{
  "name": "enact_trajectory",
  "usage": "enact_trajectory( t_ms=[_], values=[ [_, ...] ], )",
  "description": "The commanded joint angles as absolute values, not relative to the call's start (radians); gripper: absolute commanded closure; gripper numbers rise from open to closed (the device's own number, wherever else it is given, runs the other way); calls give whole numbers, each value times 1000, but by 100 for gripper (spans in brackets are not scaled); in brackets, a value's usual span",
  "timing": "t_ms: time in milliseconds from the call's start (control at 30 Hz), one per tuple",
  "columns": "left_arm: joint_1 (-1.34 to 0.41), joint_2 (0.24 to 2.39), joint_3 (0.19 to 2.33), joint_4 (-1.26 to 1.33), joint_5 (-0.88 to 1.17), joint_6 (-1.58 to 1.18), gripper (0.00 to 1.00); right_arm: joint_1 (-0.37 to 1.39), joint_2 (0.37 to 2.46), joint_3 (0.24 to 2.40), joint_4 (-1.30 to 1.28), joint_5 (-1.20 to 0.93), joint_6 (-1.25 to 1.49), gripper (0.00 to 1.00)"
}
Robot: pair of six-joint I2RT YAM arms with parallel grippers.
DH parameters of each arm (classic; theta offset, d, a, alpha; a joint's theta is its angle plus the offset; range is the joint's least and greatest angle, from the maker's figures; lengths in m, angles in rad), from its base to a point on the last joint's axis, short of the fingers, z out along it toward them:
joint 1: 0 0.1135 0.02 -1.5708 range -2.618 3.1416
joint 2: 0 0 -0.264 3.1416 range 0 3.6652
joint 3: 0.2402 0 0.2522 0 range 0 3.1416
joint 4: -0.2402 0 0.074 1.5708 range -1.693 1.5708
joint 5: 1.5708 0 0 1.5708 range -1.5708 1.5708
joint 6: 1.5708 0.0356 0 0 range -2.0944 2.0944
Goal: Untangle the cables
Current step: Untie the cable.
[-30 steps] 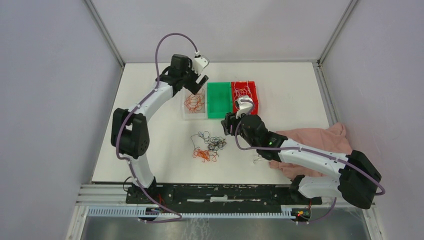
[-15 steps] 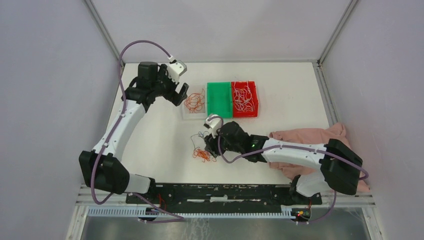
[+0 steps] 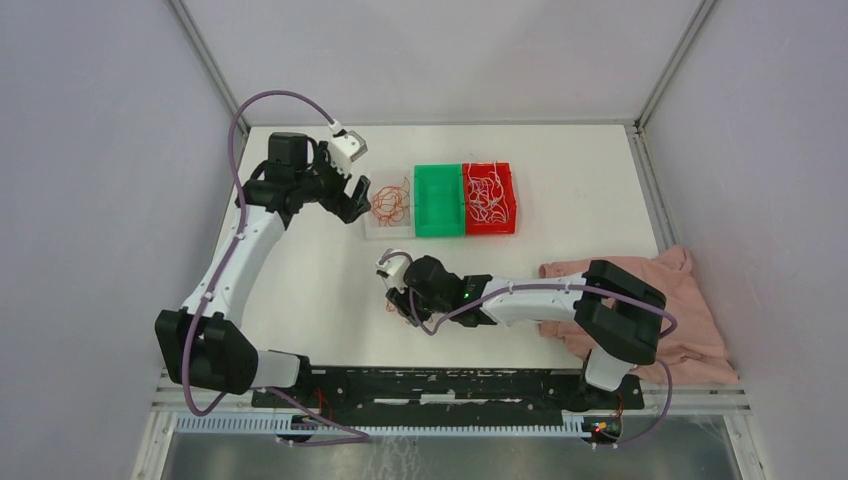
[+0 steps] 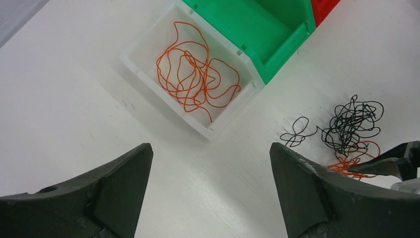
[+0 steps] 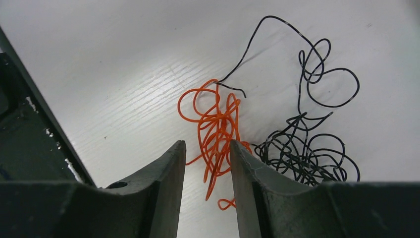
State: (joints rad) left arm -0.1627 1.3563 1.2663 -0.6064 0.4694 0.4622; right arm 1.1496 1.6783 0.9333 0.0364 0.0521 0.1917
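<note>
Right gripper (image 5: 204,163) jaws narrowed around orange wires (image 5: 214,130) on the white table (image 3: 300,290), not visibly pinching, black wires (image 5: 302,148) just beside, left gripper (image 4: 210,193) jaws spread wide above table near clear bin (image 4: 143,49) holding more orange wires (image 4: 195,79), green bin (image 3: 438,200), red bin (image 3: 505,215).

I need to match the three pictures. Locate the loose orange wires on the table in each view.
Top external: orange wires, centre, mostly hidden under the right gripper.
Left wrist: right edge, below the black wires.
Right wrist: centre, between the jaws.
Shared landmark: the black wires beside them; top external hides them.
</note>
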Motion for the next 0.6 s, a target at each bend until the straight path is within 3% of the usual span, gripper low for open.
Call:
enact_trajectory(
  t_ms=[0, 267, 567],
  values=[
    [-159, 1311, 1254, -619, 537, 421, 6, 1144, 1717, 1006, 64, 130, 166, 58],
    [-159, 1277, 1242, -676, 600, 486, 8, 1143, 1614, 995, 49, 115, 212, 99],
    [-160, 1228, 1250, -873, 806, 637, 17, 1081, 1376, 936, 112, 30, 355, 100]
  ],
)
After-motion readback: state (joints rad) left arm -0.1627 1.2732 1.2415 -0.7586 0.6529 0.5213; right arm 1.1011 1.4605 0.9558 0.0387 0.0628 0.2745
